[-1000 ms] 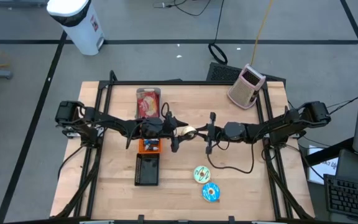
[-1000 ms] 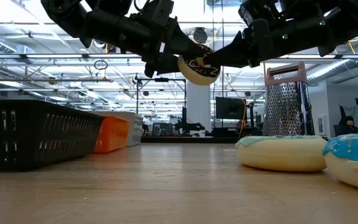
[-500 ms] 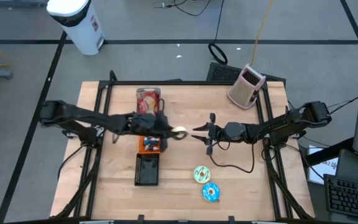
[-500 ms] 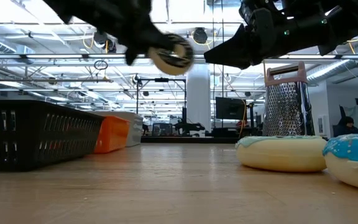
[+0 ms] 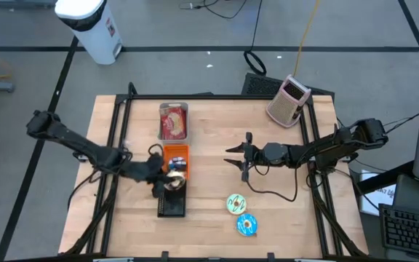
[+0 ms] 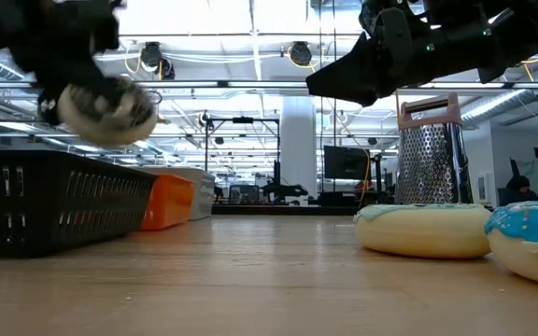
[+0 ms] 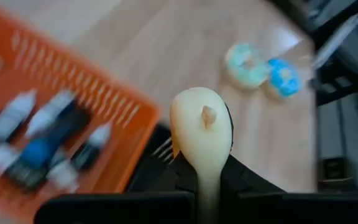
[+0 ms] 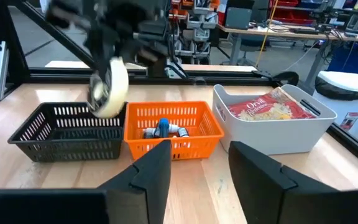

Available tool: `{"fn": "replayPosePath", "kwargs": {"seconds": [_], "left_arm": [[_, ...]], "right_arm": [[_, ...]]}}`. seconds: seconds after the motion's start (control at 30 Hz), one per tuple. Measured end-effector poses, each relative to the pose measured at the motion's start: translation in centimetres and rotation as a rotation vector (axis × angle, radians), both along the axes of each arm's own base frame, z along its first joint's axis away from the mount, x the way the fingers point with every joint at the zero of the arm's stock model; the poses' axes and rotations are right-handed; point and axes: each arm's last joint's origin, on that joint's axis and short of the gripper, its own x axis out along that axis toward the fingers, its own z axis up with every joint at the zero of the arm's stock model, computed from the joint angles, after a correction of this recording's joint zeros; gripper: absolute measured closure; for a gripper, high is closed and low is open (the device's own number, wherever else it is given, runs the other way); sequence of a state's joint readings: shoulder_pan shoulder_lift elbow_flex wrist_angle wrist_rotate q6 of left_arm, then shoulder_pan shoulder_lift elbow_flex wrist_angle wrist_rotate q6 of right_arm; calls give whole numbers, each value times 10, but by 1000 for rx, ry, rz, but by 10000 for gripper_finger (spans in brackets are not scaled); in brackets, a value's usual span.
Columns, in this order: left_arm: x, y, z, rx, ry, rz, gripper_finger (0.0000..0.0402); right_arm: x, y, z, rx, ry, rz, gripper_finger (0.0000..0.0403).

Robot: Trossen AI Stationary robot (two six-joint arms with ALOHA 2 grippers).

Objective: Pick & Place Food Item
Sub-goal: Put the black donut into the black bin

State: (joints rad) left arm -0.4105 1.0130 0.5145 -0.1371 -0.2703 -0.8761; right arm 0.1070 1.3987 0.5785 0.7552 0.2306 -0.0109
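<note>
Pale wooden bench bearing a black wire basket, orange plastic basket, white bin, metal grater, green-iced doughnut and blue-iced doughnut.

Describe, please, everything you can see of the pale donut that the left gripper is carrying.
The donut is a pale, cream-coloured ring with dark markings on one face, looking like glazed toy food. It hangs edge-on, clamped between the shut fingers of the left gripper, clear of the table. It sits above the black basket, near the orange basket, touching nothing but the gripper.
</note>
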Motion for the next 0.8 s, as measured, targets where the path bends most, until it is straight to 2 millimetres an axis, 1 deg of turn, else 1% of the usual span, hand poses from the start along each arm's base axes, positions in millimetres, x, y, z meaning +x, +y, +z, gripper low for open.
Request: {"fn": "replayPosePath", "kwargs": {"seconds": [0.13,0.23,0.37,0.53,0.67,0.8], "left_arm": [[-10,-4,-21,-54,57,29,380],[-16,-5,-32,-93,101,48,387],[-20,-7,-36,-113,120,44,392],[-20,-10,-37,-121,127,23,370],[-18,-13,-43,-105,163,3,369],[-16,-13,-49,-103,192,25,362]], "right_arm": [[0,0,0,30,-5,-3,250],[0,2,0,38,-7,3,250],[0,4,0,21,-7,11,250],[0,3,0,19,-6,8,250],[0,3,0,18,-6,8,250],[0,3,0,18,-6,8,250]]}}
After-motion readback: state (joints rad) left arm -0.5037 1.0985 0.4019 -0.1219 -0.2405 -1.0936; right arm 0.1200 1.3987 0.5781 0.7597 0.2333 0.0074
